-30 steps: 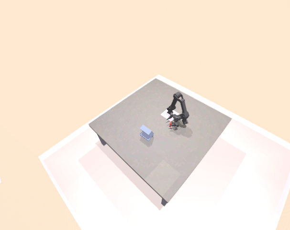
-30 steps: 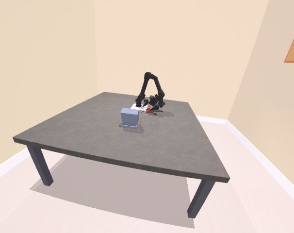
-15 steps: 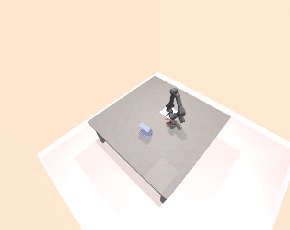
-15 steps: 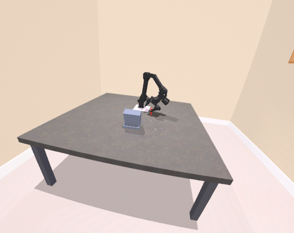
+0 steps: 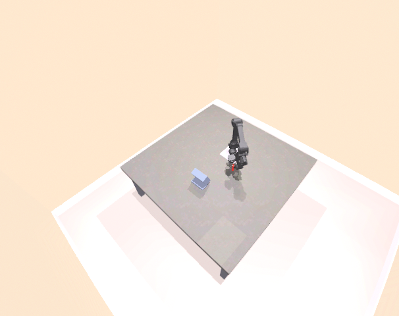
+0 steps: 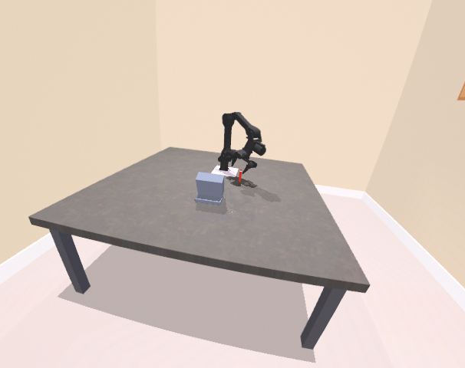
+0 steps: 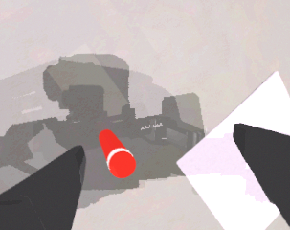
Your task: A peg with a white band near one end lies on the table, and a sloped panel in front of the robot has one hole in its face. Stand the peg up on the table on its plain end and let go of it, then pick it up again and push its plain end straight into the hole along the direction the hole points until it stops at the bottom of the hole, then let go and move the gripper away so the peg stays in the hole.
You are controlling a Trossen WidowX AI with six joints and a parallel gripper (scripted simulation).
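Observation:
The red peg (image 5: 232, 167) (image 6: 239, 175) (image 7: 121, 160) stands upright on the table (image 5: 165, 159) (image 6: 125, 209), with its white-banded end up. My gripper (image 6: 238, 169) (image 7: 159, 142) is open and empty, pointing down above the table beside the peg. In the wrist view the peg's top shows between the two fingers, much closer to the left finger, and neither finger touches it. The blue sloped panel (image 5: 200, 174) (image 6: 209, 185) stands on its base away from the peg. Its hole is hidden in the top and exterior views, and the panel is outside the wrist view.
A white sheet (image 5: 224, 154) (image 7: 274, 105) lies at the arm's base, close to the peg. The arm (image 5: 239, 135) (image 6: 227, 134) is bent high over its base. Its dark shadows fall on the table around the peg.

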